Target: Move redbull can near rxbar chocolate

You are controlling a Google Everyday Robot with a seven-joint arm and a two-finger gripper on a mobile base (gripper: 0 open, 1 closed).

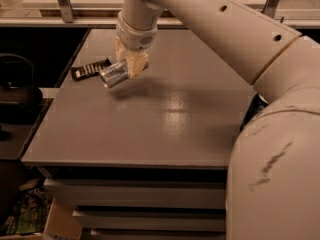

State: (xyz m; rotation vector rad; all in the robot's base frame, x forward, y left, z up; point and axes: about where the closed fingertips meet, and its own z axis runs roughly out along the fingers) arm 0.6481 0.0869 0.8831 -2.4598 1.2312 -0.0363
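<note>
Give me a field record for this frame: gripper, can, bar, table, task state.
gripper: over the far-left part of the table, shut on the redbull can
redbull can: held on its side, tilted, apparently off the surface, with its shadow on the table to its right
rxbar chocolate: flat on the table near the left edge, just left of the can
can-bar contact: cannot tell
table: grey top
task state: can close to the bar, not yet set down
</note>
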